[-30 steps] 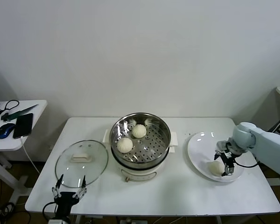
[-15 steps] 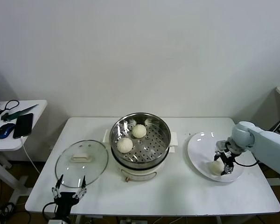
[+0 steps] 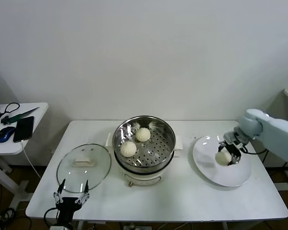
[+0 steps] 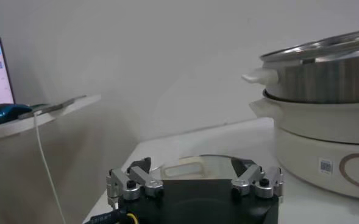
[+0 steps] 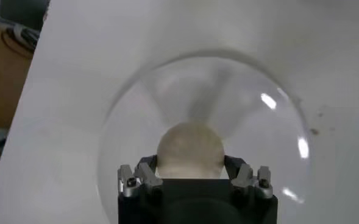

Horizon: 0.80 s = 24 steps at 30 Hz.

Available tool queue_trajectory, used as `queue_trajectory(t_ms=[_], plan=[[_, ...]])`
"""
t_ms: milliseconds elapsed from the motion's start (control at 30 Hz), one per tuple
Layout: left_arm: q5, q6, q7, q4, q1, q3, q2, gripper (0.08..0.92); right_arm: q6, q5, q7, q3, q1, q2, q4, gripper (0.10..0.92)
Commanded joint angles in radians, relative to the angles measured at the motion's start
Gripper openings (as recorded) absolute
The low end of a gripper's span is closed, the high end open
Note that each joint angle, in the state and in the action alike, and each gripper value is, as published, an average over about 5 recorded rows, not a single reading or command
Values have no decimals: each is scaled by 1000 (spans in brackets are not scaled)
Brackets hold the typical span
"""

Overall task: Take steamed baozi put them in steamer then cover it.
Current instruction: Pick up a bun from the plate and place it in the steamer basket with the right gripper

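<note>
Three steamed baozi are in sight, and the steamer (image 3: 144,143) serves as the landmark for all of them. Two baozi lie on its perforated tray: one bun (image 3: 143,134) toward the back wall of the pot, another bun (image 3: 128,149) nearer the front and to the robot's left. The third baozi (image 3: 223,157) is to the right of the steamer, pinched between the fingers of the right gripper (image 3: 229,154), which is closed on it above the one white plate (image 3: 206,165). In the right wrist view that bun (image 5: 190,150) sits between the two fingers with the plate (image 5: 136,115) showing beneath it (no other bun lies on the plate).

One glass lid (image 3: 83,167) with a white handle lies flat on the table (image 3: 182,196) to the left of the steamer, just beside it. One left gripper (image 3: 71,195) waits at the table's front edge, in front of the lid and left of the steamer, its fingers spread wide with nothing between them; the left wrist view shows the steamer's steel wall (image 4: 325,76) off to one side.

Compared with a second ago, the bun has left the plate's surface: then it rested low on the plate with the right gripper around it, now it is raised and closer to the plate's middle. The two buns in the steamer, the lid and the left gripper are unchanged.
</note>
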Motion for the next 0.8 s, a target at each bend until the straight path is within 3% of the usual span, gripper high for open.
queue_trajectory(t_ms=[33,233,800], plan=[[2,1,1,1,5,7,-2,823,249,-21,-44,-205,387,95,30,721],[7,3,4,-7,19,12,-3,823,351,8,-46,-234,485,216,83,722],[11,-1,14,-16,34,29,7,823,352,5,-36,-135,342,512,198,729]])
